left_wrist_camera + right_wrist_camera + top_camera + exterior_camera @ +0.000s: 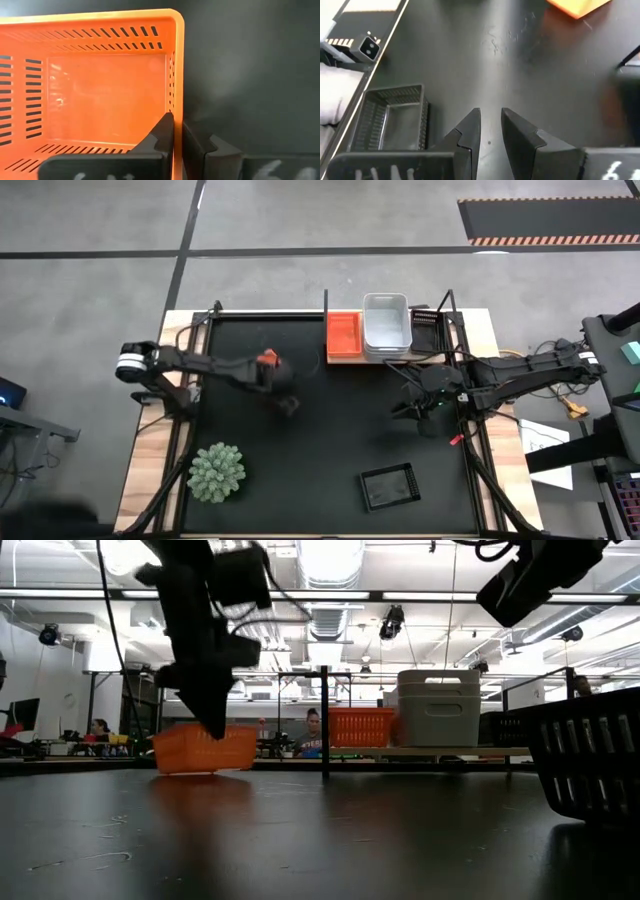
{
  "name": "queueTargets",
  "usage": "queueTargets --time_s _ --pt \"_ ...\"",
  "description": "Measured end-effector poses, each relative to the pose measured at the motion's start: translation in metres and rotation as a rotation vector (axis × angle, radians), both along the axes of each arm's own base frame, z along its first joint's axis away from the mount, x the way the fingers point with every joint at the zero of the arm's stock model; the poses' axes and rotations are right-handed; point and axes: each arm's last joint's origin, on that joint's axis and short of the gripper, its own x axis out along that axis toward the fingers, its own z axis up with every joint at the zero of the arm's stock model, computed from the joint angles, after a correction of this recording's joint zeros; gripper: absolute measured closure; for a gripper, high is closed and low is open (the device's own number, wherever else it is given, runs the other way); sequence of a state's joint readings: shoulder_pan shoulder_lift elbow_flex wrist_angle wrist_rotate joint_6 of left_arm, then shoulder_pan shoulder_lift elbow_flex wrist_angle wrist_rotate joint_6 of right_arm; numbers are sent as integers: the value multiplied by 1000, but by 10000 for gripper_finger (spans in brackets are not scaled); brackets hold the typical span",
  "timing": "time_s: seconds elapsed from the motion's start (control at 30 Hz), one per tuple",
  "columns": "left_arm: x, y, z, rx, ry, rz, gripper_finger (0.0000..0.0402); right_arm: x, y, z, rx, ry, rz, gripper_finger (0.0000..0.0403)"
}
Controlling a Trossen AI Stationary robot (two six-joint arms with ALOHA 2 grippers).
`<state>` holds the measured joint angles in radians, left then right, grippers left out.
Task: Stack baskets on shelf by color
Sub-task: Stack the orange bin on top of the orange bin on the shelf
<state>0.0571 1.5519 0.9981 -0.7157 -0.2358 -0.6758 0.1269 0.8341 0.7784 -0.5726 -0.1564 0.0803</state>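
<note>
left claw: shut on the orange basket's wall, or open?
Shut: left claw pinches the orange slotted plastic basket's wall, one finger inside, one outside.

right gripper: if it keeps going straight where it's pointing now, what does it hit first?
Most likely the bare black mat. The right gripper points down at open mat, its fingers slightly apart and holding nothing. The black basket sits off to one side, the orange basket farther off. Height above the mat is unclear.

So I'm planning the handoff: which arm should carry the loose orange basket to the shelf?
Left. The left gripper is already shut on the loose orange basket's wall, mid-mat. The right gripper hangs empty, slightly open, over bare mat by the shelf.
</note>
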Motion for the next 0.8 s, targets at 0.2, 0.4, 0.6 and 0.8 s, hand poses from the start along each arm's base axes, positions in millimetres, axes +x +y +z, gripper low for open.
queueTargets --time_s 0.2,0.4,0.6,0.8 --pt "13 -54 8 -35 -171 -89 399 2 0 3 3 -39 2 335" --pt "26 -74 13 -31 -330 -146 399 3 0 4 -1 -53 7 335" --pt "49 -80 -4 1 -346 -210 399 4 1 4 1 -62 11 335" --pt "77 -85 -16 31 -319 -275 399 5 2 3 3 -54 11 335"
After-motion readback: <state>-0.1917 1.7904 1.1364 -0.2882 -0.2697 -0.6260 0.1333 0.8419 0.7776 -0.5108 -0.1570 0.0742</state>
